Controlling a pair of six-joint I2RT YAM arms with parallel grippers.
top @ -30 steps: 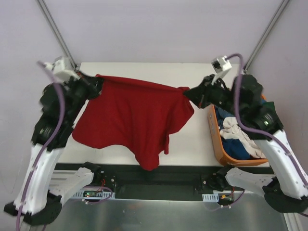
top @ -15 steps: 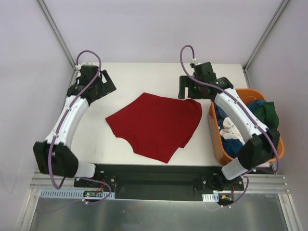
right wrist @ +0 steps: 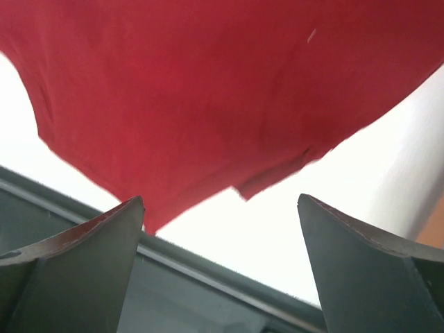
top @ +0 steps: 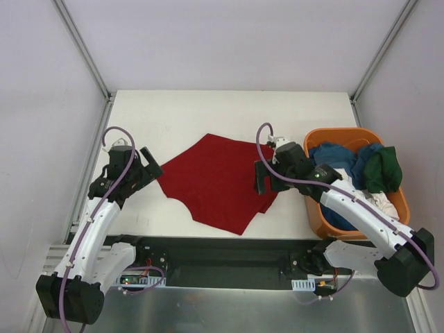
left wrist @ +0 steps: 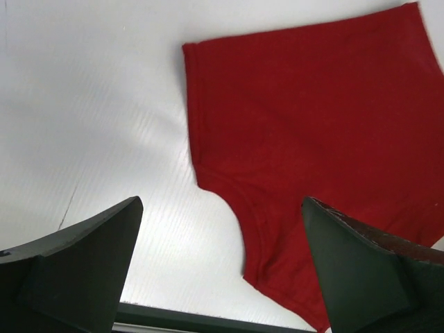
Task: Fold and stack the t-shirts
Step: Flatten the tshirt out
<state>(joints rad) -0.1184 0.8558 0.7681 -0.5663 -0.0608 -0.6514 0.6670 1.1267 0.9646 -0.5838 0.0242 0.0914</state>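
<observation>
Lying flat on the bench (top: pixel 208 111): dark red t-shirt (top: pixel 215 182). Left claw (top: pixel 148 168) beside it, right claw (top: pixel 261 182) over its edge; both spread apart, empty.

No readable text, label, brand or number shows in any view.

Dark red t-shirt (top: pixel 222 184) lying on white table (top: pixel 173 118); rt, orange basket (top: pixel 340 132) holding blue, dark green & white shirts (top: pixel 333 156).
</observation>
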